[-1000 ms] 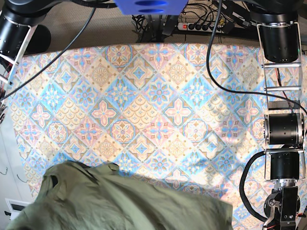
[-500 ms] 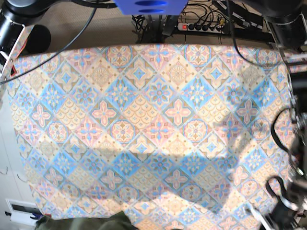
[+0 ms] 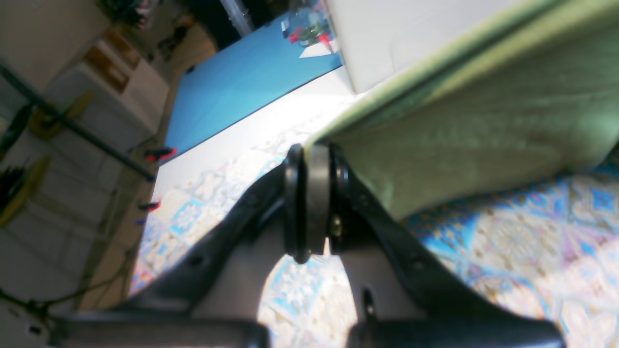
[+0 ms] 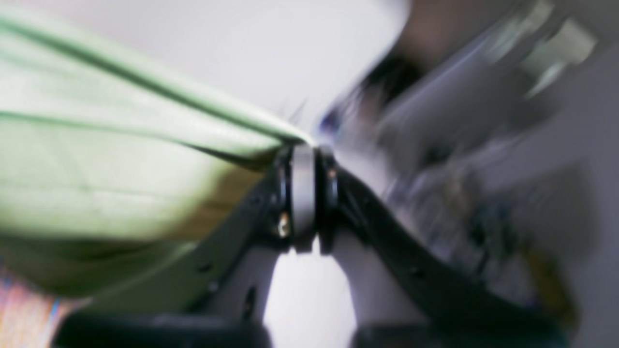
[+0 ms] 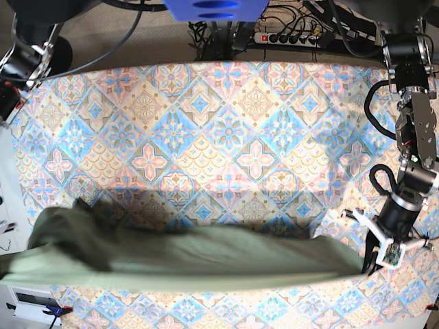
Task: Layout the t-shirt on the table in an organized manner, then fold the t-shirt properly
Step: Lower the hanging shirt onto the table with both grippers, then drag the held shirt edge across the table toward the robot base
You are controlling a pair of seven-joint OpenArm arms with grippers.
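Counter [image 5: 226, 137] mostly bare. T-shirt [image 5: 206, 257] stretched in long band across near edge, off cloth. My left jaws [image 3: 314, 159] pinch one corner, right jaws [image 4: 304, 154] pinch other. I worry: thin grip, hard tug, corner slips, shirt bunches again.

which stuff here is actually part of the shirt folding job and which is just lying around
Part of the job:
- t-shirt, stretched between both arms
- table
- left gripper, shut on the t-shirt edge
- right gripper, shut on the t-shirt edge

Just lying about:
- power strip and cables behind the table
- blue board, off the table
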